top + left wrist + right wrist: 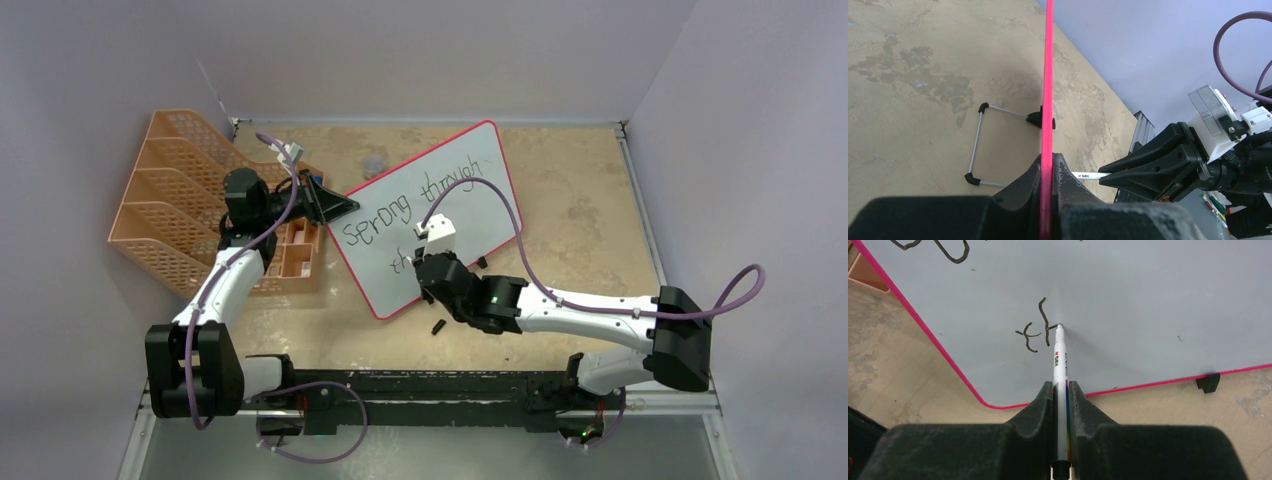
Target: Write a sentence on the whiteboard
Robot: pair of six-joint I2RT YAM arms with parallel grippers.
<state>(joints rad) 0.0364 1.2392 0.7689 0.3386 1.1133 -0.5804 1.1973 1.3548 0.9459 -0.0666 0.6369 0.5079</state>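
Observation:
The whiteboard (pixel 372 275) stands propped up at a slant in the middle of the table, its frame pink. My left gripper (pixel 345 207) is shut on its left edge; in the left wrist view the fingers (pixel 1048 162) pinch the pink frame (pixel 1048 75). The sentence (pixel 400 215) reads roughly "Serong through", with "th" (pixel 1035 332) begun below it. My right gripper (pixel 1061 387) is shut on a white marker (pixel 1060 357), whose tip touches the board (pixel 1138 300) just right of the "h". The right gripper (pixel 1113 176) also shows in the left wrist view.
An orange mesh file rack (pixel 170 200) stands at the left, with a small orange compartment tray (pixel 295 255) beside it. A black cap (pixel 438 326) lies near the board's lower corner. The board's wire stand (pixel 975 145) and a black foot (pixel 1208 382) rest on the table.

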